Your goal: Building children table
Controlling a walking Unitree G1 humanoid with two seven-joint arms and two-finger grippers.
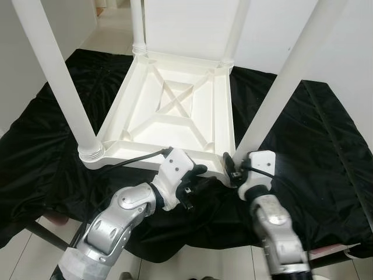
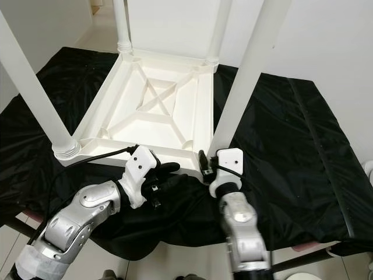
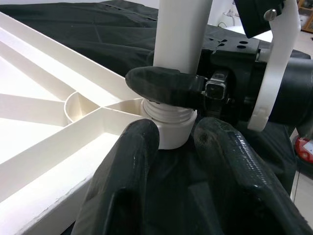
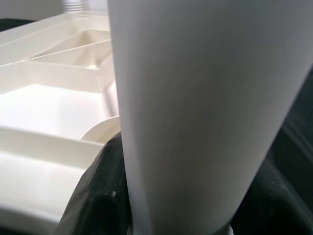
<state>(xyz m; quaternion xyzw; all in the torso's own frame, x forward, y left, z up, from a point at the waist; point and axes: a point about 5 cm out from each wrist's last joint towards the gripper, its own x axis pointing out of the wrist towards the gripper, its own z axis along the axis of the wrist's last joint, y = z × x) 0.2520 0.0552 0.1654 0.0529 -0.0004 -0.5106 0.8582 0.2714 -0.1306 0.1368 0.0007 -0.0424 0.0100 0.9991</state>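
A white children's table [image 1: 175, 111] lies upside down on a black cloth [image 1: 315, 151], its legs pointing up. My right gripper [image 1: 231, 169] is shut on the near right leg [image 1: 285, 76], just above the threaded collar [image 3: 168, 120] where it enters the corner socket. In the right wrist view that leg [image 4: 195, 98] stands between the black fingers [image 4: 98, 196]. My left gripper [image 1: 195, 179] is open and holds nothing. It sits low at the table's front edge, just left of that corner, fingers [image 3: 132, 166] aimed at the collar.
The near left leg [image 1: 58, 81] rises at the left front corner. Two far legs [image 1: 137, 26] [image 1: 233, 35] stand at the back. White walls close in on both sides. Pale tiled floor [image 1: 23, 256] borders the cloth near me. A small red object [image 3: 304, 149] lies beyond the right gripper.
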